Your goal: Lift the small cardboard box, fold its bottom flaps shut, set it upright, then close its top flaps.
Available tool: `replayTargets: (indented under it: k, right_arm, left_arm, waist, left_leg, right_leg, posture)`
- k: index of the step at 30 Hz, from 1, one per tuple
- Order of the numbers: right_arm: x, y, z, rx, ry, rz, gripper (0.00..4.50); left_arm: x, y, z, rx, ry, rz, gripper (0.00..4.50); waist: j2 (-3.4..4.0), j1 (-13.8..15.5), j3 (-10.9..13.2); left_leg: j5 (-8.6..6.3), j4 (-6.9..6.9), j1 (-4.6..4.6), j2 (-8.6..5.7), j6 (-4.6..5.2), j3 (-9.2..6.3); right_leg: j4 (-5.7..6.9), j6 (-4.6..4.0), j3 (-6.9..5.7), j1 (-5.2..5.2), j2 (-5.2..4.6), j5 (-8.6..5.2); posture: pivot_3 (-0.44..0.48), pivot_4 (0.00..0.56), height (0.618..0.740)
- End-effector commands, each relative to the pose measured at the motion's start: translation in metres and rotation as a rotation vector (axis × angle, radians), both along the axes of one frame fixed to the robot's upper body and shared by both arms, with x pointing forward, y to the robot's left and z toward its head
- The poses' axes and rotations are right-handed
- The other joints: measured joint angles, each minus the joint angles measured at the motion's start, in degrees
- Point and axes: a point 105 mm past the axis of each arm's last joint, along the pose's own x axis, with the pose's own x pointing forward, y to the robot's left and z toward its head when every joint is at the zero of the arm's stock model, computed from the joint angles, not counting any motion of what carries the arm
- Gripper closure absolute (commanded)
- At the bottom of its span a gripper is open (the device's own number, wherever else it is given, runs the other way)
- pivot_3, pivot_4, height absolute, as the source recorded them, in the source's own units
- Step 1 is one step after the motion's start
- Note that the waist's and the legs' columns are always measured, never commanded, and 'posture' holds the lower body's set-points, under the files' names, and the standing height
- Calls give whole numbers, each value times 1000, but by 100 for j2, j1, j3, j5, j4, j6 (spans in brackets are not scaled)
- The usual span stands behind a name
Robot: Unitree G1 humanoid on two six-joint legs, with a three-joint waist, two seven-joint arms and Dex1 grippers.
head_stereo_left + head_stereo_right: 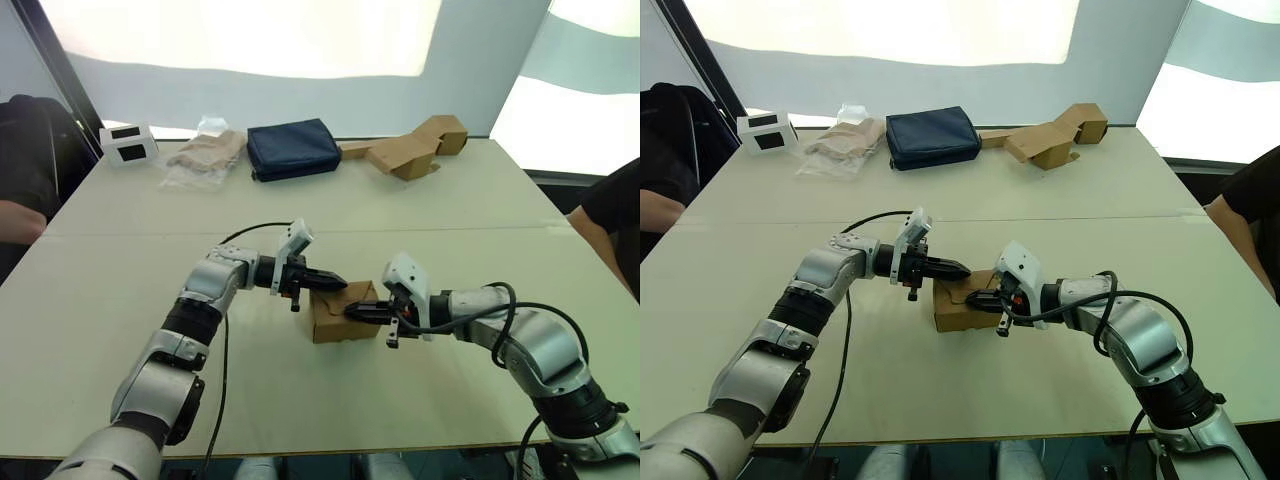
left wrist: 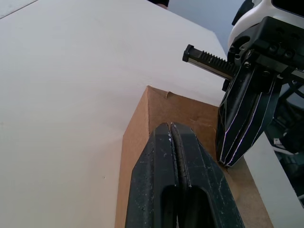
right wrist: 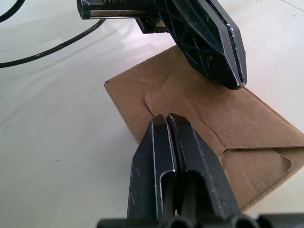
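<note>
The small cardboard box (image 1: 342, 312) sits on the table (image 1: 120, 300), its top flaps (image 3: 223, 128) folded flat. Left claw (image 1: 338, 281) and right claw (image 1: 352, 312), both pressed together, touch the top. Nearly done.

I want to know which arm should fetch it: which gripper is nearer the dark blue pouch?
Left. The left gripper sits at the small cardboard box's far-left edge, toward the dark blue pouch; the right gripper is nearer the robot.
</note>
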Motion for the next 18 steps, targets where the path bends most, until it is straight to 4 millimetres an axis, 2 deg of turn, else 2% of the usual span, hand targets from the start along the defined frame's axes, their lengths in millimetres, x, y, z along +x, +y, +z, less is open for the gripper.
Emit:
replayTargets:
  k: [1,3,8,18]
  right_arm:
    - [-3,6,22,100,-1,31,4500]
    - [-8,8,29,111,-11,63,4500]
    - [-11,7,25,65,-14,75,4500]
    - [-3,-1,2,21,49,22,4500]
  left_arm:
    - [-2,-1,13,-35,-36,-12,4476]
    - [-3,-1,11,-29,-37,-11,4476]
    - [-4,-1,10,-24,-43,-16,4476]
    - [-4,-2,14,-41,-41,-13,4476]
  waist:
    - [0,-3,0]
    - [0,-3,0]
    - [0,-1,0]
    - [0,2,0]
  left_leg:
    - [0,0,0,0,0,0]
    - [0,0,0,1,0,0]
    - [0,0,0,1,0,0]
    - [0,0,-1,0,0,1]
  right_leg:
    - [0,0,0,0,0,0]
    - [1,1,0,0,0,0]
    - [0,0,0,0,-1,0]
    - [0,0,0,0,0,0]
  posture:
    - [0,150,740]
    - [0,150,740]
    - [0,150,740]
    - [0,150,740]
